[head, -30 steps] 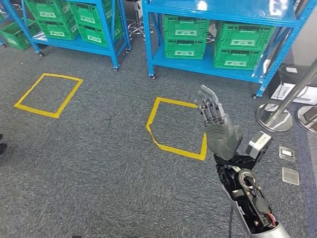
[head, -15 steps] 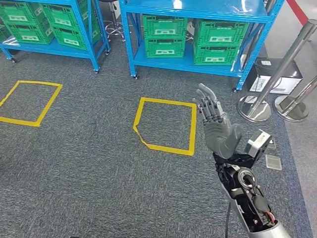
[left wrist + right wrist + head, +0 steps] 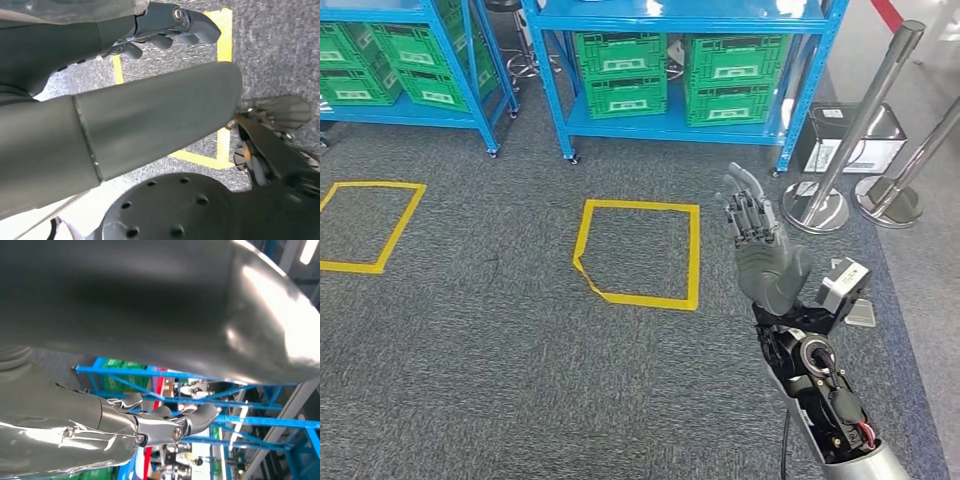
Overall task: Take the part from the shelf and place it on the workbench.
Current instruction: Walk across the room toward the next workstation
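While we face the blue metal shelf [image 3: 675, 20] at twelve o'clock, our grey right hand [image 3: 765, 255] is raised at about one o'clock, fingers [image 3: 743, 205] straight and apart, holding nothing. Green plastic crates [image 3: 622, 72] sit on the lowest shelf; which holds the part, we cannot tell. Our left hand [image 3: 170, 25] hangs over grey carpet [image 3: 509, 340] and yellow floor tape [image 3: 641, 253], fingers loosely extended, empty.

Grey carpet [image 3: 493, 380] is covering the floor, with two yellow tape squares [image 3: 641, 252] lying on it. Blue shelving racks [image 3: 675, 110] are standing at the far side, holding green crates [image 3: 622, 75]. Two metal stanchions [image 3: 818, 205] are standing far right.
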